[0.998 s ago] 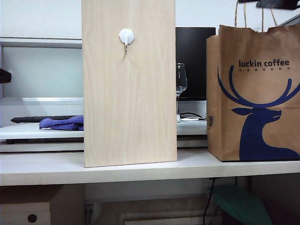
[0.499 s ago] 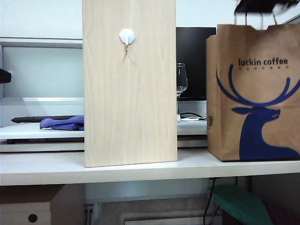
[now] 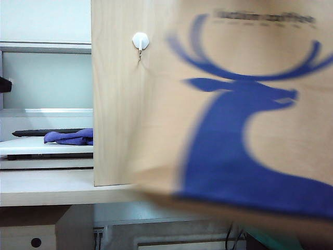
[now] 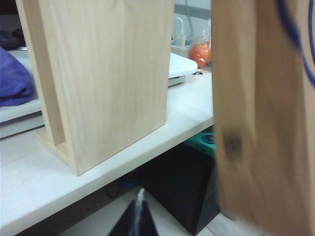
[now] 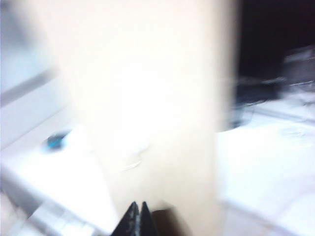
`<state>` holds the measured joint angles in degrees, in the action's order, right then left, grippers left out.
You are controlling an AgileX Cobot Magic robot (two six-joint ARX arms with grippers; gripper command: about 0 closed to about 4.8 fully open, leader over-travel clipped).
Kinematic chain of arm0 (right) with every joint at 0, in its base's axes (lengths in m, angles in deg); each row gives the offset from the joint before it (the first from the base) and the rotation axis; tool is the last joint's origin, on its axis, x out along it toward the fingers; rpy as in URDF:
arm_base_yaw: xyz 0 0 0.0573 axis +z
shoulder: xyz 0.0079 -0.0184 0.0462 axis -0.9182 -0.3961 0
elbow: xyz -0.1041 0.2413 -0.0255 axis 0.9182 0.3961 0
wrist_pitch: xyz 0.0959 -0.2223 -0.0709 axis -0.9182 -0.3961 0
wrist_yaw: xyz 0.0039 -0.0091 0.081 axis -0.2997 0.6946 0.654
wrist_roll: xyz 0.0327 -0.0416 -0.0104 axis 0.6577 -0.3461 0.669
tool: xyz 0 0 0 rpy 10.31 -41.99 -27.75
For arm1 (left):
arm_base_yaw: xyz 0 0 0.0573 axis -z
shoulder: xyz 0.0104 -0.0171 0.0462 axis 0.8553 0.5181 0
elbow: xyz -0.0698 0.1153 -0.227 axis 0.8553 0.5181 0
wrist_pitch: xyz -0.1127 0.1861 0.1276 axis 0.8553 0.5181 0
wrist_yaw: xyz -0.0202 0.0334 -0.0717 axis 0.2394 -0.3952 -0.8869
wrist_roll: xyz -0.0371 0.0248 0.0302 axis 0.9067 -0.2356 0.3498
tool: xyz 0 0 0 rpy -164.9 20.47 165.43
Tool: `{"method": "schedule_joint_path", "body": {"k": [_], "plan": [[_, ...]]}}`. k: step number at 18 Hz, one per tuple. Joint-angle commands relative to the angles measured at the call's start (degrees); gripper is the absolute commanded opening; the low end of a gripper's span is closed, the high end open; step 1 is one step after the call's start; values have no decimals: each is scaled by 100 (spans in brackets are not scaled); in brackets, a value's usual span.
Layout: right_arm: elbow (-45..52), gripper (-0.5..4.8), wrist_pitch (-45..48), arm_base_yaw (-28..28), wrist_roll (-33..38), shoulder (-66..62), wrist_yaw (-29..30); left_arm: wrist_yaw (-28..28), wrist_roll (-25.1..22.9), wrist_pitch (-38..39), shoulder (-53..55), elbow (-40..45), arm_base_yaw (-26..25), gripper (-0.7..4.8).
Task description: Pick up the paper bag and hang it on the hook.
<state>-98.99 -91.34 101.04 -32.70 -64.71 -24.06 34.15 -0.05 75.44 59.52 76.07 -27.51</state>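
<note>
A pale white table (image 3: 47, 187) runs across the exterior view, with a raised shelf behind it carrying a folded purple cloth (image 3: 70, 137). A tall light wooden board (image 3: 117, 104) stands upright on the table; the left wrist view shows its side slats and, well behind it, a clear bag of orange fruit (image 4: 202, 49).

The hook (image 3: 140, 41) — small, white, hexagonal, with a thin metal prong hanging below — sits high on the board's face, bare.

The paper bag (image 3: 244, 114) fills the right of the exterior view, heavily motion-blurred and close to the camera. Its brown kraft face shows the dark blue deer head and a smeared line of lettering on top. Its bottom edge hangs tilted, clear of the table top, and it overlaps the board's right part, just right of the hook. The handles are out of frame.

The left gripper (image 4: 139, 219) hangs low near the table edge, tips pressed together on nothing. The right gripper (image 5: 136, 219) is clenched tight — tips meeting; its blurred view probably faces the board, and what it grasps cannot be made out.
</note>
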Motion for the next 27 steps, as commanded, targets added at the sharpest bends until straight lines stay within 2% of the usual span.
{"method": "schedule_joint_path", "body": {"k": [1, 6, 9, 15, 27], "plan": [[-39, -6, 396, 691, 26, -472, -579, -4, -17, -44, 0, -7, -155, -6], [-85, -6, 1375, 1176, 466, -1349, -678, -2, -20, -42, 0, -7, -232, -6], [-284, -6, 1377, 1322, 511, -1720, -643, -2, -20, -42, 0, -7, -232, -6], [-415, -6, 1694, 1309, 507, -2033, -597, -2, -20, -42, 0, -7, -232, -5], [-560, -6, 1956, 1333, 640, -2448, -105, -2, -20, -42, 0, -7, -232, -6]]}}
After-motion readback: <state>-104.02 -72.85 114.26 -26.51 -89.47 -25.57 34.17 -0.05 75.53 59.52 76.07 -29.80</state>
